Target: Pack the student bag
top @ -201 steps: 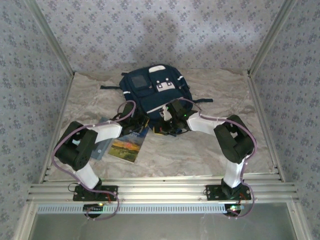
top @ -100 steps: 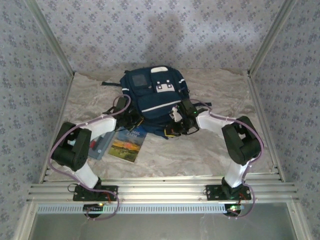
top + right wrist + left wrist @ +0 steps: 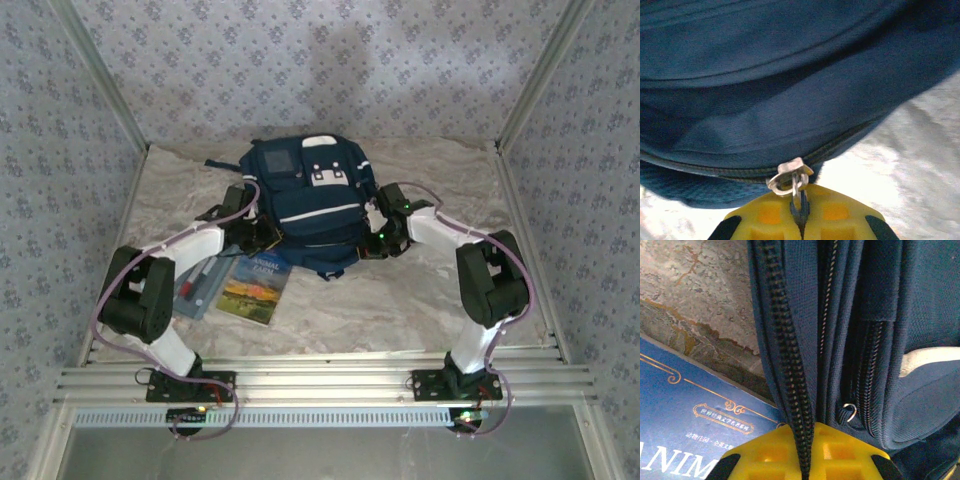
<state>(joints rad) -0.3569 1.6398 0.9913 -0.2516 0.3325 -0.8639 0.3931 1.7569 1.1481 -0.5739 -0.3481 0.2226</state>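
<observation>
Holding bag: left fingers [image 3: 840, 455] are clamped on a zip edge of the bag [image 3: 305, 195]; right fingers [image 3: 837, 212] are pinched shut on a zip pull [image 3: 790, 177].
Bag place: mid-worktop [image 3: 420, 300], toward the back, with an arm at each side.
Likely reason: one side pins the fabric so the other can run the zip.
Waiting: a book [image 3: 255, 287] lies just beside the bag, near left.
Hidden: whether the main pocket is open; a flat item [image 3: 197, 285] beside the book is unclear.
</observation>
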